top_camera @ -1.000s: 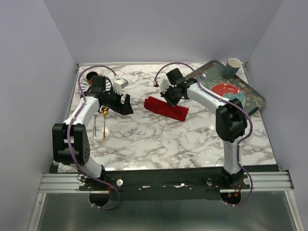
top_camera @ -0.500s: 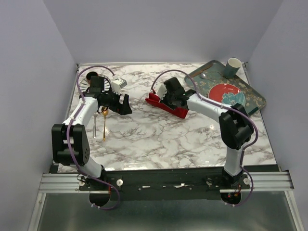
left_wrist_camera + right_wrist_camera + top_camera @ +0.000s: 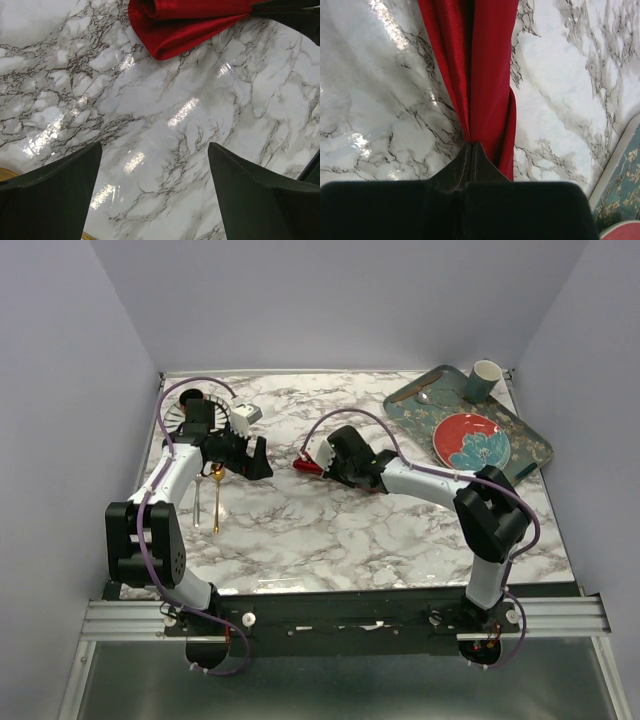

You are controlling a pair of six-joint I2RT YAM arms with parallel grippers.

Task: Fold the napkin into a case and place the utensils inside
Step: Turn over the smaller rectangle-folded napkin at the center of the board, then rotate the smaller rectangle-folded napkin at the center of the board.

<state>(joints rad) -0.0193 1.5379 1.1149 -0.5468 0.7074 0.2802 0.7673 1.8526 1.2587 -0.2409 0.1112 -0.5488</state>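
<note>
Lying side by side at the left of the table (image 3: 400,530) are the fork (image 3: 197,504) and the gold spoon (image 3: 216,504). The left gripper (image 3: 155,147) hovers just beside them, fingers spread wide and empty. At mid-table, the right gripper (image 3: 471,146) has its fingers pressed together, pinching the folded red napkin (image 3: 490,60).

Plain bright red napkin (image 3: 490,60), white grey-veined marble table (image 3: 330,530), gold spoon (image 3: 216,505), teal patterned tray (image 3: 527,437)
</note>
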